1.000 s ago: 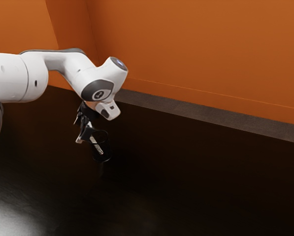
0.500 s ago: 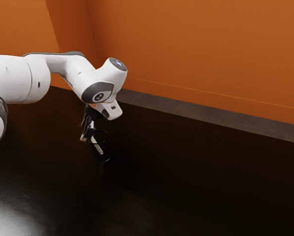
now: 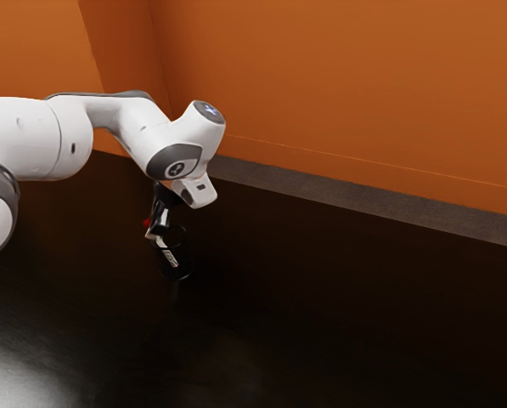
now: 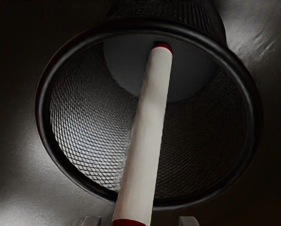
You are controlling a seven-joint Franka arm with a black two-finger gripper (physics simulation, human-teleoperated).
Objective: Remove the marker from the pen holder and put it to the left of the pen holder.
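White marker (image 4: 147, 127) with red ends

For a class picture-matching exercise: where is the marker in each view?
Exterior view: the marker, in the picture's left half, leaning in the pen holder.
Wrist view: the marker slants from inside the holder out across its rim.
Shared landmark: the pen holder's round rim.

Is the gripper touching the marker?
Apart. The wrist view shows the gripper open, with a gap on each side of the marker.
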